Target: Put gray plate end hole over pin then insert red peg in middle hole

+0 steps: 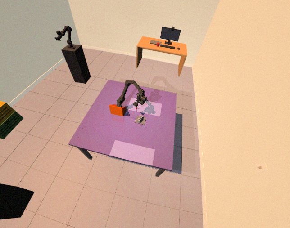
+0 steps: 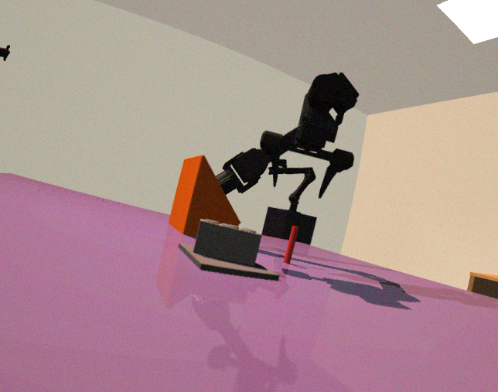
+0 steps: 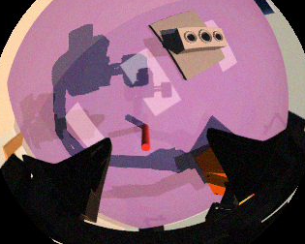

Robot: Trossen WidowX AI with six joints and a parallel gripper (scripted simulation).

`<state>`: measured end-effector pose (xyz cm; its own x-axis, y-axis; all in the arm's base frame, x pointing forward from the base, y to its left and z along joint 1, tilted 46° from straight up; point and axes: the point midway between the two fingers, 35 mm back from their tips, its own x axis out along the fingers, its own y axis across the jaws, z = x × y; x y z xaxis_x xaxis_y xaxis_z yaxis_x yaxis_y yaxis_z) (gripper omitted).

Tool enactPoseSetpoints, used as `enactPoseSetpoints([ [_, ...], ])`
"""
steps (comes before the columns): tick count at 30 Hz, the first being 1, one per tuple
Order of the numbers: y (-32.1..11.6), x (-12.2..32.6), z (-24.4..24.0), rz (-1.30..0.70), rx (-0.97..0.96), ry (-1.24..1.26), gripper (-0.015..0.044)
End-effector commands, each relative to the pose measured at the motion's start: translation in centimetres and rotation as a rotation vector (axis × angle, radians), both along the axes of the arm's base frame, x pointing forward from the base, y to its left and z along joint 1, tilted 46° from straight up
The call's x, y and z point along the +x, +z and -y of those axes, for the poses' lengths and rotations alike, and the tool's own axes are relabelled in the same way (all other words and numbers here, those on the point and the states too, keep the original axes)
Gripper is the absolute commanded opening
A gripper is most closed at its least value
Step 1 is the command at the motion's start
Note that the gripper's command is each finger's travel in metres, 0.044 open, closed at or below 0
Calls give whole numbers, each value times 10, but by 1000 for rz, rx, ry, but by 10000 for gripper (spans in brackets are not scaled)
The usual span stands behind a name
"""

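Observation:
The gray plate point(image 1: 140, 118) point(image 2: 227, 243) point(image 3: 198, 44), a thick bar with three round holes on top, lies flat on the square base point(image 1: 144, 122) point(image 2: 206, 261) point(image 3: 188, 67). The pin cannot be made out inside the holes. The red peg point(image 1: 136, 108) point(image 2: 291, 244) point(image 3: 145, 137) stands upright on the table beside the base, apart from it. My gripper point(image 1: 138, 104) point(image 2: 298, 191) point(image 3: 161, 138) is open and empty, above the red peg, with its fingers wide apart. In the wrist view the peg shows between the two fingertips, below them.
An orange wedge-shaped block point(image 1: 117, 110) point(image 2: 192, 199) point(image 3: 217, 188) stands on the purple table point(image 1: 94, 134) point(image 2: 74, 278) near the arm's foot. A desk point(image 1: 145, 40) with a monitor and a second arm on a black pedestal point(image 1: 76, 63) stand away from the table.

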<state>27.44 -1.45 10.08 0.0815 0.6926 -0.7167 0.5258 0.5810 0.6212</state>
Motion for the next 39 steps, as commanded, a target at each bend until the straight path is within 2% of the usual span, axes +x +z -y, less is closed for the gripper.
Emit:
enactPoseSetpoints([
  [1, 19, -33, -34, -423, 68, -424, 440],
  [16, 20, -34, -35, -423, 68, -424, 440],
  [20, 3, -31, -53, -422, 69, -424, 440],
  [39, -18, -28, -75, -422, 68, -425, 440],
])
